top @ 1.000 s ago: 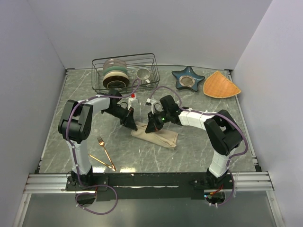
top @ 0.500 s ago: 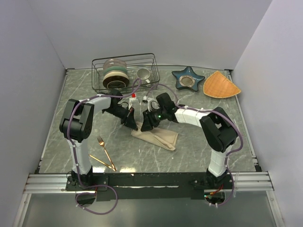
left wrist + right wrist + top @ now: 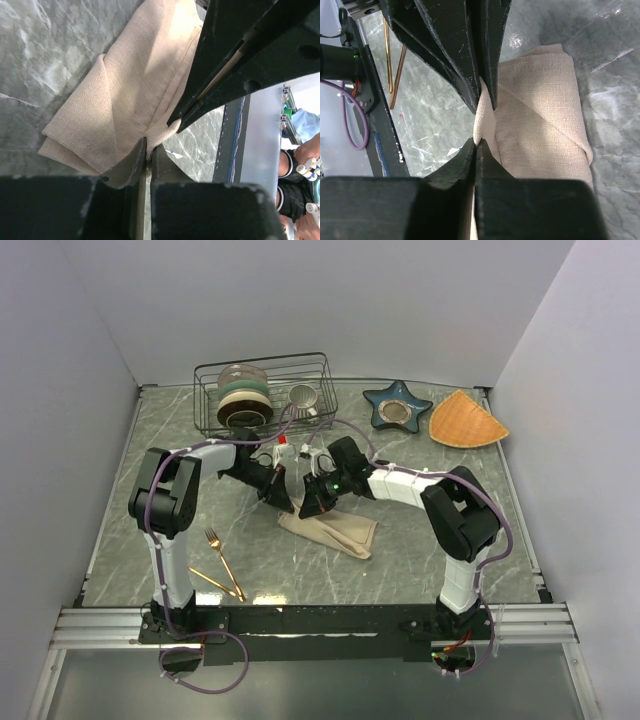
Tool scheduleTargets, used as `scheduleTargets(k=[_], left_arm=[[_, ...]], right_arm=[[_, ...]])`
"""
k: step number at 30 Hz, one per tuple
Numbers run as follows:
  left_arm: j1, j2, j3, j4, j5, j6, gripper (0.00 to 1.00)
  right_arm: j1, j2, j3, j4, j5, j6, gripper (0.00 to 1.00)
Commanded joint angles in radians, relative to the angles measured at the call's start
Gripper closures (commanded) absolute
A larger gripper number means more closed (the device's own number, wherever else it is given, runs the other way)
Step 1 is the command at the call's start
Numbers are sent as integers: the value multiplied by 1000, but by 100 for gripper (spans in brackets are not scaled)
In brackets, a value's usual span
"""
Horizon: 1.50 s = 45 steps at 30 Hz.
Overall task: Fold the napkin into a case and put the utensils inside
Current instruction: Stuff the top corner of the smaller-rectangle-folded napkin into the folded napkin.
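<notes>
Both arms have drawn closer since a second ago - the right claw [image 3: 313, 508] has slid left to meet the left claw [image 3: 284, 502] at the napkin's far-left corner.

From above, the folded napkin [image 3: 335, 531] lies mid-surface [image 3: 400, 575], slanting. The fork [image 3: 222, 560] and spoon [image 3: 212, 580] lie crossed well to the napkin's near left, apart from it.

On the left wrist camera, the left claw is pinched narrow on the napkin's near corner, a nub of cloth caught between its fingers [image 3: 131, 165]; the right claw's dark bulk hangs over the napkin's right side.

On the right wrist camera, the right claw is clamped on a raised fold of the napkin's left edge - the left claw stands just opposite, its tips on the same ridge.
</notes>
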Motion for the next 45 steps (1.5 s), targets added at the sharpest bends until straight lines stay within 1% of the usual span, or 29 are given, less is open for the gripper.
scheduleTargets(k=[1,2,3,4,6,7,10,11,12,14,15,17,18,19,24,25,26,28,35,38,39,42,44,45], left_arm=[[-5,-46,-29,124,55,-77,89],[-5,-52,-48,135,49,-96,88],[-5,-58,-54,142,43,-97,85],[-5,-63,-57,144,38,-100,75],[-2,-67,-63,135,29,-84,64],[6,-87,-68,135,29,-82,56],[35,-167,-120,236,6,-143,49],[38,-194,-158,310,-11,-181,49],[41,-246,-178,358,-49,-203,49],[41,-291,-241,440,-92,-272,50],[41,-323,-258,517,-135,-294,51],[27,-343,-287,567,-202,-329,56],[15,-348,-286,569,-227,-317,58],[-11,-348,-281,566,-289,-306,61],[-81,-336,-272,570,-393,-283,68],[-103,-336,-272,575,-411,-281,71],[-114,-334,-279,581,-458,-277,73],[-137,-330,-283,581,-483,-266,76],[-203,-348,-324,586,-603,-199,75],[-229,-354,-332,578,-661,-165,76],[-242,-359,-333,575,-684,-153,78],[-262,-370,-344,567,-703,-116,81],[-270,-382,-353,564,-700,-93,81],[-272,-385,-358,564,-696,-88,79]], right_arm=[[2,33,59,-50,-32,28,100],[-1,35,58,-56,-32,42,100],[-3,33,55,-53,-35,52,100],[-5,33,47,-48,-35,66,100],[-11,38,49,-47,-42,97,100],[-12,47,53,-53,-42,105,100],[-34,56,53,-73,-62,152,100],[-37,56,49,-73,-67,177,100],[-46,55,41,-67,-74,192,100],[-52,44,12,-41,-100,236,100],[-52,38,-2,-27,-107,250,100],[-55,18,-42,19,-116,295,100],[-55,7,-57,39,-117,310,100],[-55,-6,-86,68,-114,327,100],[-57,-22,-138,147,-113,422,100],[-58,-25,-154,157,-113,433,100],[-61,-25,-161,179,-111,460,100],[-64,-20,-178,196,-116,485,100],[-93,26,-181,225,-131,554,100],[-104,43,-175,220,-137,574,100],[-107,47,-177,219,-140,580,100],[-116,53,-174,200,-136,579,100],[-118,63,-168,176,-133,565,100],[-117,69,-165,171,-133,560,100]])
